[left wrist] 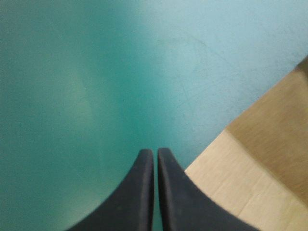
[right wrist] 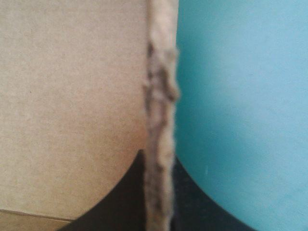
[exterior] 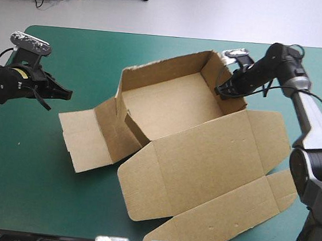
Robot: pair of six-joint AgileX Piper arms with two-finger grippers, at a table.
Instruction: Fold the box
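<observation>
brown box half raised at mid-table, right arm pinching a wall

the box [exterior: 174,107] sits at the table's centre: far and side walls stand, the lid [exterior: 203,159] lies flat toward the near edge and the left flap [exterior: 87,138] is splayed out, so the tucking seems largely left to do. the right gripper [exterior: 223,91] is all but closed on the right wall's edge. the left gripper [left wrist: 155,153] is closed and empty, over bare teal-green cover [exterior: 24,158] just beside that flap.
</observation>
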